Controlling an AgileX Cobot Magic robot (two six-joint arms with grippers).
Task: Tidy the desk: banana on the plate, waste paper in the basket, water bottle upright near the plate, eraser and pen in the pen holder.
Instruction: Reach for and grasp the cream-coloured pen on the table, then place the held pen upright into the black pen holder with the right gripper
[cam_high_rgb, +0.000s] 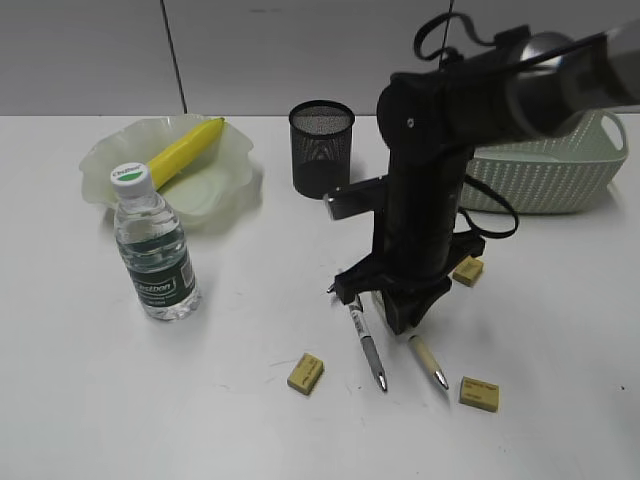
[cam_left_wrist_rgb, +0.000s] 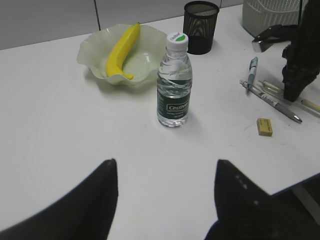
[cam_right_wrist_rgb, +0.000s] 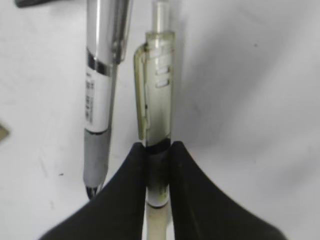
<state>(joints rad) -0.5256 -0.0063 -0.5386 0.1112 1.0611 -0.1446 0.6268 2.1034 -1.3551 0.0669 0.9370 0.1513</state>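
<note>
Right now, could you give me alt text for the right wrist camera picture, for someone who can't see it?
Close-up from above of the right pincer, its two black fingers shut on the barrel of a translucent yellowish clip pen lying on the white table. A silver pen with a grey grip lies just beside it, roughly parallel and ungripped.
</note>
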